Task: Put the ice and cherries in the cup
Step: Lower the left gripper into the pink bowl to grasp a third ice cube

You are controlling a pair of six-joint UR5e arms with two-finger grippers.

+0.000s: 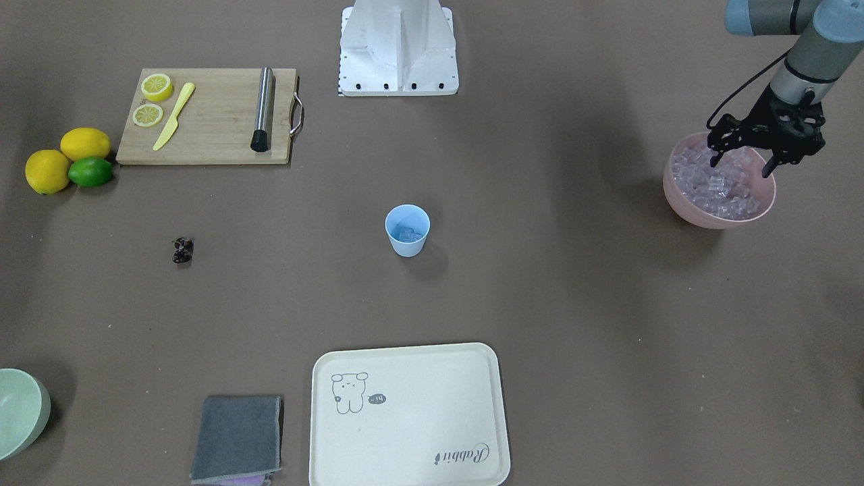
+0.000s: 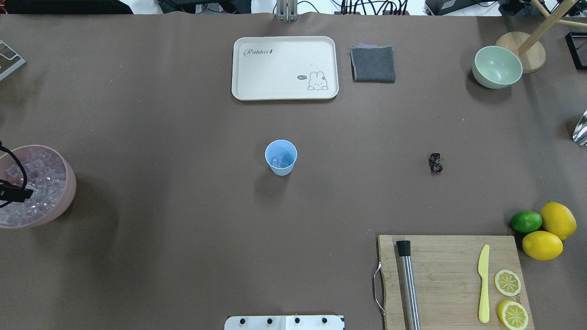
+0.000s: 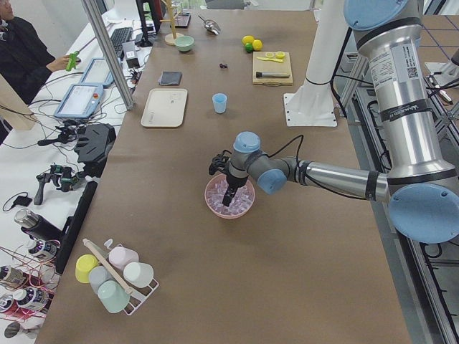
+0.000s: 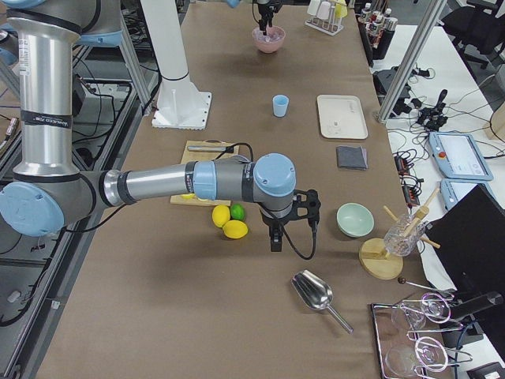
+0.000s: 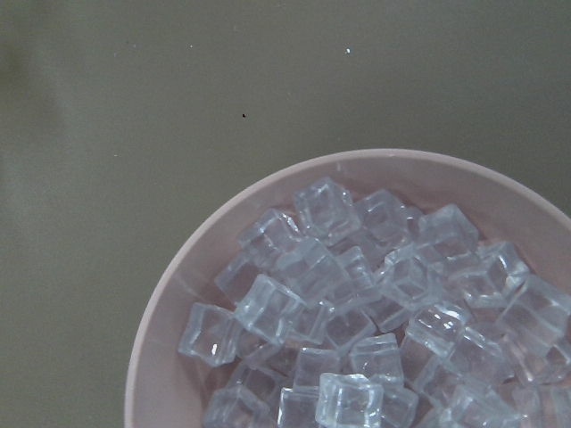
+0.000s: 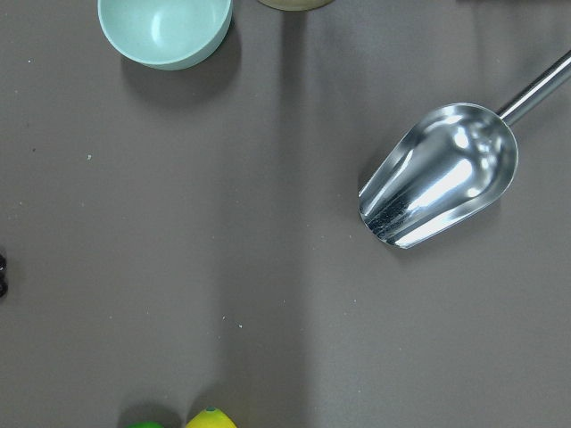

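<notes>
Clear cubes of ice [image 5: 357, 294] fill a pink bowl [image 5: 169, 294] at the robot's left end of the brown worktop [image 1: 540, 283]. The left hand [image 1: 742, 165] is poised over the bowl, its two fingers spread apart and their tips still above the cubes. No cube sits between them. At the centre of the worktop, well apart from the bowl, the pale blue cup [image 1: 407, 231] stands upright with a few cubes in its bottom. The cherries [image 1: 182, 250], a small dark cluster, lie on the bare worktop well to the robot's right of the cup. Beyond them, towards the robot's right end, two lemons [image 1: 47, 171] and a lime [image 1: 90, 171] sit touching one another just beside a wooden cutting board [image 1: 216, 121]. The board carries two lemon halves, a yellow knife and a steel cylinder. On the operators' side, a cream tray [image 1: 418, 378] and a folded grey cloth [image 1: 237, 439] lie side by side. The right hand [image 4: 274, 235] hangs over the far right end of the worktop, near the lemons. It shows only in the side view, with its fingers apart. Its wrist camera looks down on a metal scoop [image 6: 442, 174] and a mint-green bowl [image 6: 165, 31].
</notes>
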